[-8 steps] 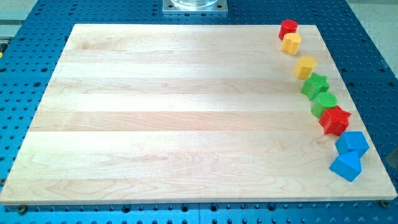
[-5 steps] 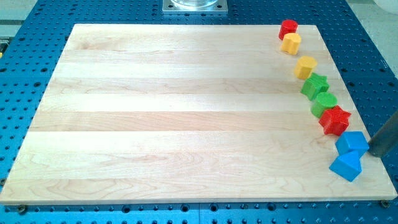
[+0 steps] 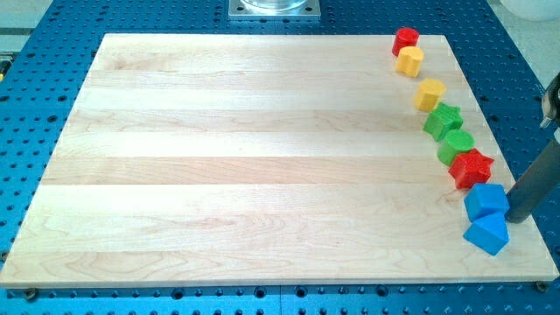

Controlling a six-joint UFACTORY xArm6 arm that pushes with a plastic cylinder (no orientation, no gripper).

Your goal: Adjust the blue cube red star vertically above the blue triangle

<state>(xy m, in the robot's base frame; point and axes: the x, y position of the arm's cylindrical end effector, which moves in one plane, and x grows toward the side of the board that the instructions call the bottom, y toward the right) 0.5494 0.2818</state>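
Observation:
The blue cube sits near the board's right edge, touching the blue triangle just below it. The red star lies just above the cube, touching it. My tip is at the cube's right side, touching or nearly touching it, and just up and right of the triangle. The dark rod rises to the upper right and leaves the view.
Along the right edge, from the view's top down: a red block, a yellow block, another yellow block, a green star, and a green round block that touches the red star. The wooden board rests on a blue perforated table.
My rod came into view from the right and moved left to the blue cube's right side. The cube has shifted slightly left. The other blocks have not moved.

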